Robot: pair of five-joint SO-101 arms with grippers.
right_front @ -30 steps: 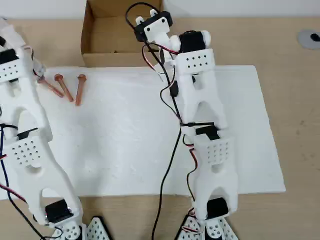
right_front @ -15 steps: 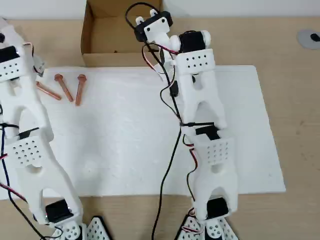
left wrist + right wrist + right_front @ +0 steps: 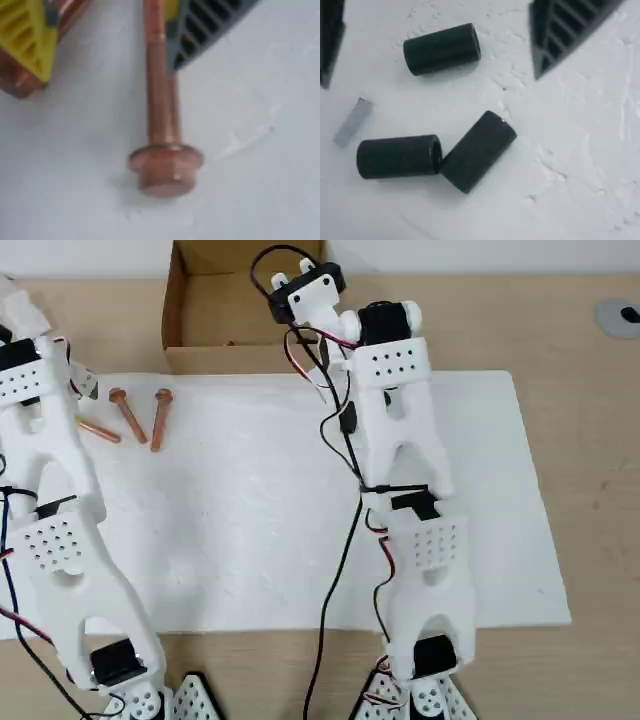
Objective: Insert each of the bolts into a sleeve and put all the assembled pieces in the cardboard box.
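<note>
Three copper bolts lie on the white foam sheet (image 3: 300,510) at its far left corner: one (image 3: 98,430) by my left gripper (image 3: 77,400), two more (image 3: 127,412) (image 3: 159,418) beside it. In the left wrist view that bolt (image 3: 162,120) lies with its shaft between the yellow finger (image 3: 27,40) and the dark finger (image 3: 210,25), touching the dark one; my left gripper (image 3: 111,70) is open. My right gripper (image 3: 431,80) hangs open above three black sleeves (image 3: 441,48) (image 3: 399,156) (image 3: 477,150) lying on the foam. The cardboard box (image 3: 200,358) stands behind the foam.
The right arm (image 3: 390,370) stretches over the foam's middle toward the box and covers the sleeves in the high view. A small grey scrap (image 3: 352,122) lies by the sleeves. A second bolt (image 3: 17,75) lies behind the yellow finger. Bare foam spreads between the arms.
The bolt nearest my left gripper has swung flatter and shifted toward the front, as the left arm's wrist moved a little. The right arm has kept still.
</note>
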